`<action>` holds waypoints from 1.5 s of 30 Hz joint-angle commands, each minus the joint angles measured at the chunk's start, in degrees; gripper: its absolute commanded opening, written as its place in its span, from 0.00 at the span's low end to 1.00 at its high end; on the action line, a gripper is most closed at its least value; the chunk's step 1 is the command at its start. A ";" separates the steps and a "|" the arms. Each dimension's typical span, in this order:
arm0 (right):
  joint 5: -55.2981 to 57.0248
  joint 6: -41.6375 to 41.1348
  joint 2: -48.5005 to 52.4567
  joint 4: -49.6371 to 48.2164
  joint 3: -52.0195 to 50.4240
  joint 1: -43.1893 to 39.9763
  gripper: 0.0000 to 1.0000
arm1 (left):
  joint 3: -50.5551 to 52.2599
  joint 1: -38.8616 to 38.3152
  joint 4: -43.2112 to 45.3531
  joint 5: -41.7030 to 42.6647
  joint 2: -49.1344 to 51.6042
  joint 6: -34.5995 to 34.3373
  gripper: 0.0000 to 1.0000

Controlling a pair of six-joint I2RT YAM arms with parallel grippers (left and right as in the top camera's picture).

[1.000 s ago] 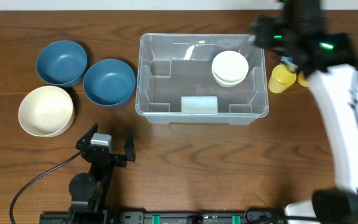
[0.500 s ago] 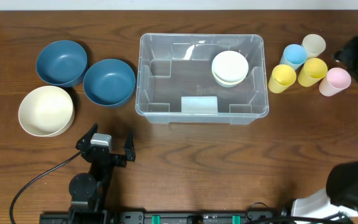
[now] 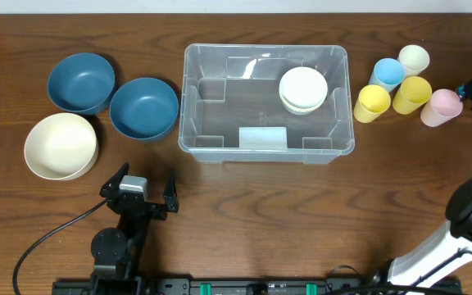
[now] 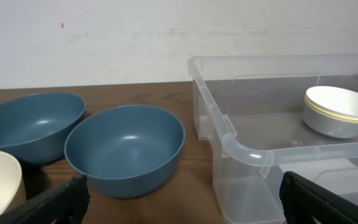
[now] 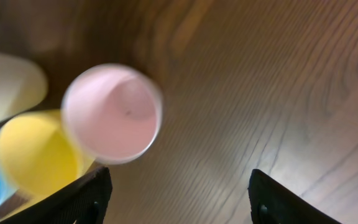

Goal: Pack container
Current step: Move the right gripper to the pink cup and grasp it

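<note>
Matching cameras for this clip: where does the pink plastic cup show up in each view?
Overhead: the pink plastic cup stands upright near the right edge, the rightmost of the cup cluster.
Left wrist: not in it.
Right wrist: left of centre, seen from above, slightly blurred.
Shared landmark: the yellow plastic cup next to it, at lower left in the right wrist view.

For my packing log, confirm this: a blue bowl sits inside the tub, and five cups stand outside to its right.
Wrong in one respect: the bowl inside the tub is white, not blue, as the overhead view shows. The five cups do stand outside to its right.
</note>
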State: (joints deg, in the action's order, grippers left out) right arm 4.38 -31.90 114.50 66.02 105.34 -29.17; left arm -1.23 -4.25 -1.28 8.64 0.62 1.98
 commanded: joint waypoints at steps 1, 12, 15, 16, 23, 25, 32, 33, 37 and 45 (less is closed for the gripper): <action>0.07 0.76 3.17 -1.09 -0.13 -1.46 0.71 | 1.01 0.22 -1.92 0.81 -0.28 0.98 0.98; -1.68 3.56 9.97 -7.21 -0.13 -1.01 0.68 | 1.01 0.22 -1.92 0.81 -0.28 0.98 0.98; -2.10 4.20 10.84 -8.74 -0.13 -0.79 0.66 | 1.01 0.22 -1.92 0.81 -0.28 0.98 0.98; -2.71 4.87 11.17 -9.40 -0.13 -0.68 0.65 | 1.01 0.22 -1.92 0.81 -0.28 0.98 0.98; -2.91 5.18 12.20 -10.10 -0.13 0.00 0.18 | 1.01 0.22 -1.92 0.81 -0.28 0.98 0.98; -2.89 5.16 12.17 -10.12 -0.13 -0.02 0.11 | 1.01 0.22 -1.92 0.81 -0.28 0.98 0.98; -2.71 5.16 12.17 -9.40 -0.13 -0.07 0.01 | 1.01 0.22 -1.92 0.81 -0.28 0.98 0.98; -2.73 5.16 12.09 -9.03 -0.07 -0.13 0.01 | 1.01 0.22 -1.92 0.81 -0.28 0.98 0.98; -3.37 4.26 9.94 -6.97 0.44 -0.35 0.01 | 1.01 0.22 -1.92 0.81 -0.28 0.98 0.98; -6.78 2.08 -2.89 -2.84 2.54 0.02 0.01 | 1.01 0.22 -1.92 0.81 -0.28 0.98 0.98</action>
State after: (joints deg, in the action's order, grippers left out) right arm -0.54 -28.32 120.66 62.78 105.32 -29.65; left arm -1.23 -4.25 -1.28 8.62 0.62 1.98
